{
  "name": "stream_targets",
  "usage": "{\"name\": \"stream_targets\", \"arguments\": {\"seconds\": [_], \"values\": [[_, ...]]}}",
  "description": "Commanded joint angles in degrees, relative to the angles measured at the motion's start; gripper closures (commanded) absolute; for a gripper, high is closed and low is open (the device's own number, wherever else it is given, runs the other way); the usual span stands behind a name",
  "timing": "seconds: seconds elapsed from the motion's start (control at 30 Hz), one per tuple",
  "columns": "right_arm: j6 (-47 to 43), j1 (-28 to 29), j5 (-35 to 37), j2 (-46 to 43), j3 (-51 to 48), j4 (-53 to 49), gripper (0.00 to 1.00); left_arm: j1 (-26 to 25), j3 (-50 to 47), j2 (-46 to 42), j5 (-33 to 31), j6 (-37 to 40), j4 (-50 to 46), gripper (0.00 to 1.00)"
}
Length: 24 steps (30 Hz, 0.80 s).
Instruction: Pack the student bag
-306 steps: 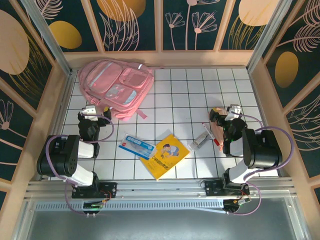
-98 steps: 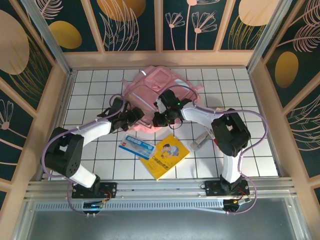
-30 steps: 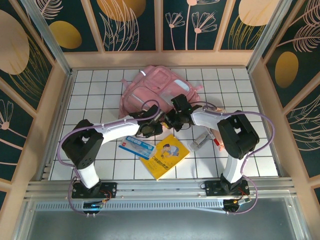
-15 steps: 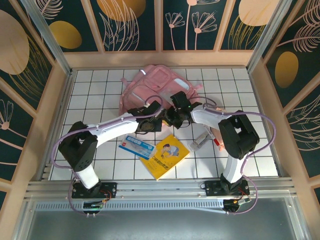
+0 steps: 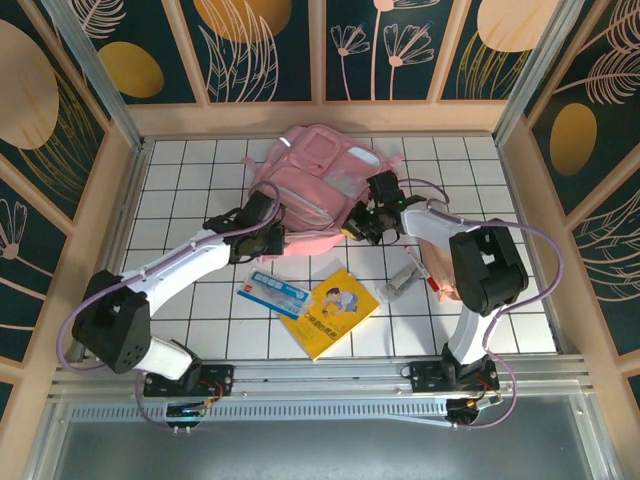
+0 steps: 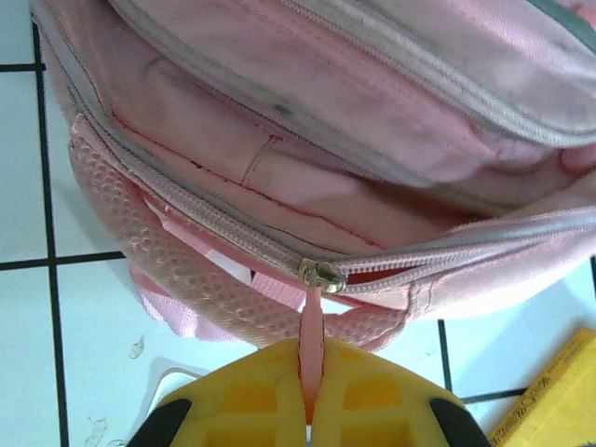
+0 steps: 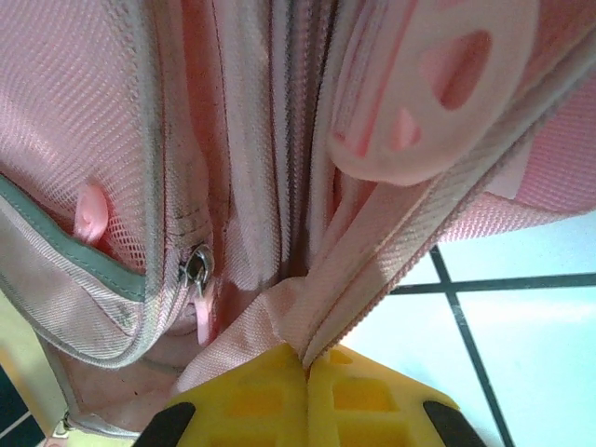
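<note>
Zipper pull (image 6: 312,317) on soft pink fabric backpack (image 5: 320,175)
Left pincer (image 6: 307,396) clamps it, zip (image 6: 466,250) crosswise ahead; right pincer (image 7: 307,372) pinches seam (image 7: 358,293).

The student bag (image 5: 320,180) is soft pink, with grey zip tapes and a dotted mesh weave on its padding. Its zip pull (image 6: 312,312) is a pink ribbon on a brassy slider. The left gripper (image 6: 308,372) and right gripper (image 7: 307,372) are yellow. The worktop (image 5: 180,200) is white with a dark grid. The booklet (image 5: 335,308) is yellow with a cartoon print, and the packet (image 5: 275,293) is blue and white. The walls (image 5: 420,50) are dark teal with gold discs and pale outlined flowers.
</note>
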Motion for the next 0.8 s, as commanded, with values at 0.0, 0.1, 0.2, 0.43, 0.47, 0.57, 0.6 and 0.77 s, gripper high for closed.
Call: {"name": "stream_targets", "arguments": {"seconds": [0.0,0.1,0.2,0.43,0.47,0.57,0.6,0.77], "values": [[-6.4,0.3,-1.0,-4.1,1.4,1.2,0.64,0.0,-1.7,-3.1,7.1,-0.2,3.8,1.0],[-13.9,2.0,0.6,-7.1,1.5,0.3,0.54,0.0,-3.3,-5.4,10.7,-3.1,7.1,1.0],[-28.5,3.7,6.0,-10.0,3.2,-3.7,0.53,0.0,-3.2,-6.7,12.3,-3.8,7.6,1.0],[-78.5,14.6,5.1,-16.0,0.3,-5.3,0.5,0.1,-3.0,-7.4,18.5,-4.5,9.3,1.0],[-83.2,15.4,5.4,-15.9,-0.2,-5.2,0.5,0.0,-3.0,-7.4,19.3,-4.5,10.0,1.0],[-87.9,15.8,8.3,-13.2,1.0,-4.0,0.5,0.0,-3.4,-7.5,20.3,-4.7,11.2,1.0],[-89.5,15.7,8.8,-12.0,1.8,-4.5,0.51,0.0,-3.5,-7.6,20.2,-4.7,11.2,1.0],[-96.4,15.5,10.3,-7.6,2.4,-4.9,0.55,0.0,-3.9,-7.5,20.8,-3.9,11.1,1.0]]}}
